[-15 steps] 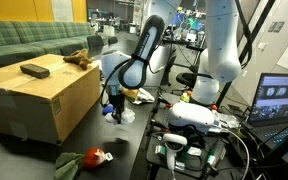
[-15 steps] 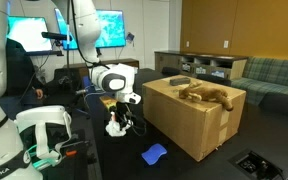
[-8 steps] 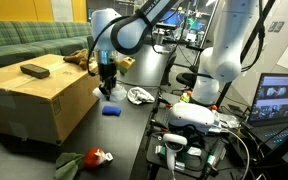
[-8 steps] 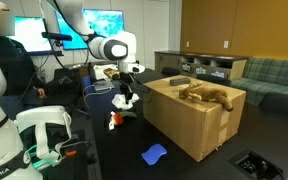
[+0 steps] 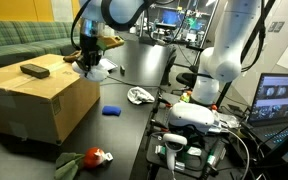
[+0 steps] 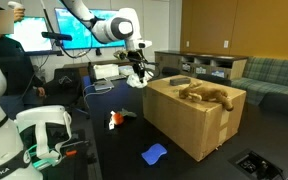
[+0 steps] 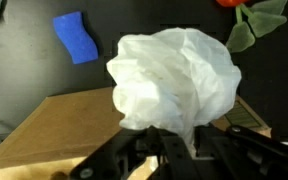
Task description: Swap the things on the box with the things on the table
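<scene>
The black two-fingered gripper (image 6: 135,72), which was low beside the box a second ago, is now hovering raised over the far left corner of the large brown cardboard box (image 6: 194,125), pinching a crumpled white plastic bag (image 7: 174,80). A blue sponge (image 6: 155,154) is lying on the wide black table (image 6: 109,150), near the box. On the box top, a flat dark block (image 6: 179,82) and a brown plush toy (image 6: 209,95) are resting. The box is sitting upright, its long side running from far left to near right.

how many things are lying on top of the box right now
2: a dark flat block and, beside it, a brown plush toy. The white bag hangs in the gripper, not set down.
</scene>
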### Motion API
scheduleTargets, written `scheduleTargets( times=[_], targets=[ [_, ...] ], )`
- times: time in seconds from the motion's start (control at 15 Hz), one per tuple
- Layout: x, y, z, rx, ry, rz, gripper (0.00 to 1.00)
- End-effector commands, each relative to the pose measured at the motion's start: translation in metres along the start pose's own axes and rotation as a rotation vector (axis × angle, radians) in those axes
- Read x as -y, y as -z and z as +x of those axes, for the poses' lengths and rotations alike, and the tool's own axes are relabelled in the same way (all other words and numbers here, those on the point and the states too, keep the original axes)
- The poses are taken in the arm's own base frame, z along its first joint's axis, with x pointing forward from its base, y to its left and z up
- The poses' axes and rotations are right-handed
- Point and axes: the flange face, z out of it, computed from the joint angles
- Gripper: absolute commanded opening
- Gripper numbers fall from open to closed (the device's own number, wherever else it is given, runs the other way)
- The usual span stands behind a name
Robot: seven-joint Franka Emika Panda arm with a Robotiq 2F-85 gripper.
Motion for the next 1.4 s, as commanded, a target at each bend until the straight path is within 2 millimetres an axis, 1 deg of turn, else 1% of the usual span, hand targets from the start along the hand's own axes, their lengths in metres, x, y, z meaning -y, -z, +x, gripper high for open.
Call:
scheduleTargets(
  times=[0.0,0.13,0.33,0.53,0.8,1.07,1.27,1.33],
  targets=[
    [0.004,-0.002,0.05,-0.075,-0.067,-0.022,0.03],
    [0.006,-0.009,0.071,-0.115,-0.095,-0.034,0.03],
    [0.004,-0.03,0.107,-0.157,-0.137,-0.061,0.03],
    [-0.004,-0.051,0.143,-0.175,-0.187,-0.091,0.03],
    [-0.016,-0.071,0.183,-0.231,-0.27,-0.139,0.03],
    [-0.027,-0.078,0.209,-0.275,-0.331,-0.183,0.03],
    [-0.03,-0.08,0.217,-0.272,-0.354,-0.217,0.03],
    [-0.031,-0.081,0.218,-0.261,-0.354,-0.233,0.2]
  ],
)
